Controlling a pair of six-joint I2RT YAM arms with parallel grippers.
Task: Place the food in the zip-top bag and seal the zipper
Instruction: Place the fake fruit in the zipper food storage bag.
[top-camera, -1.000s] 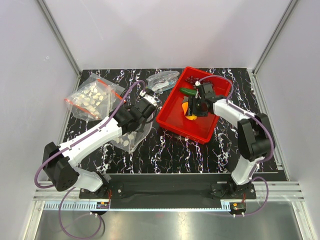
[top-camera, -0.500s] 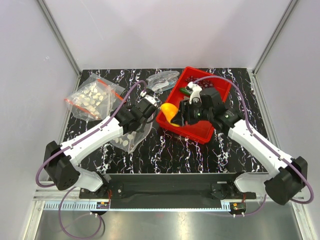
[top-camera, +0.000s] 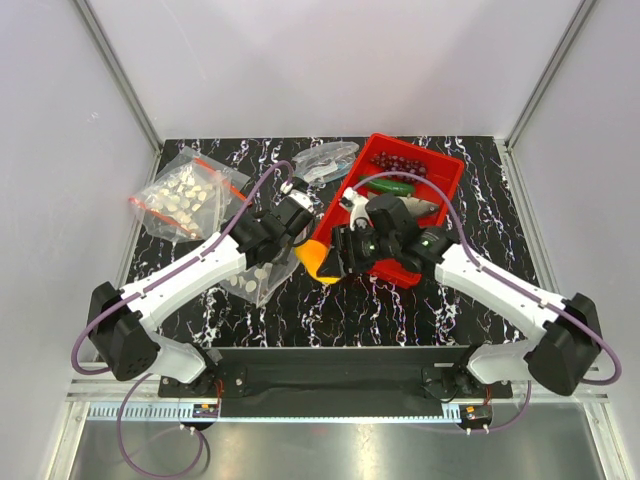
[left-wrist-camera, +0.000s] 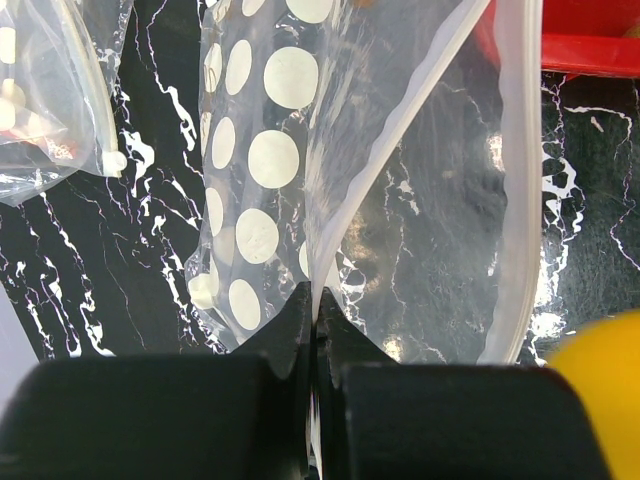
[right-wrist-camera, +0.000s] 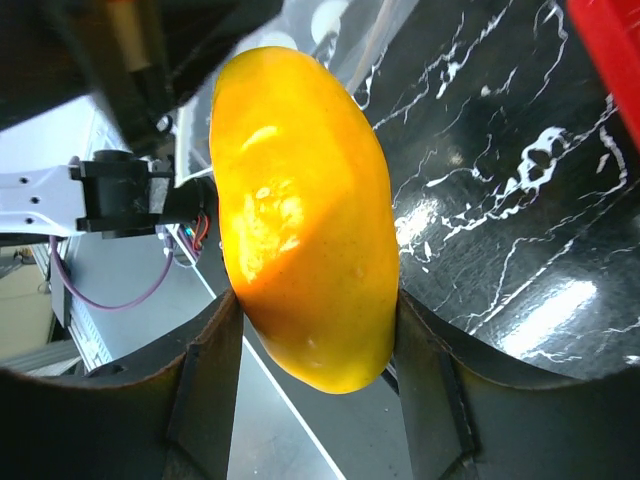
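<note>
The left gripper (left-wrist-camera: 315, 300) has its black fingers pressed together on a fold of the clear plastic zip-top bag printed with white round dots (left-wrist-camera: 265, 160), pinching the film right at its tips. The bag spreads away ahead of those fingers over the black, white-veined tabletop (left-wrist-camera: 90, 270). The right gripper (right-wrist-camera: 315, 330) clamps the smooth orange-yellow toy fruit (right-wrist-camera: 300, 220) between its two dark fingers, which stand partly spread around the fruit's width.

From the top camera, the fruit (top-camera: 318, 260) hangs just to the right of the left gripper (top-camera: 297, 212), close beside the edge of the held bag (top-camera: 262, 280); whether fruit and bag touch cannot be told. Behind the right gripper (top-camera: 338, 250) sits the red plastic tray (top-camera: 450, 175). It holds the green toy cucumber (top-camera: 392, 187), the dark red grape bunch (top-camera: 388, 160) at its far end, and the grey toy fish (top-camera: 427, 207).

Left of the left gripper lies a crumpled clear bag with white dots and red strips (top-camera: 185, 195). A small clear bag with greyish contents (top-camera: 325, 160) lies beyond the gripper's tip
</note>
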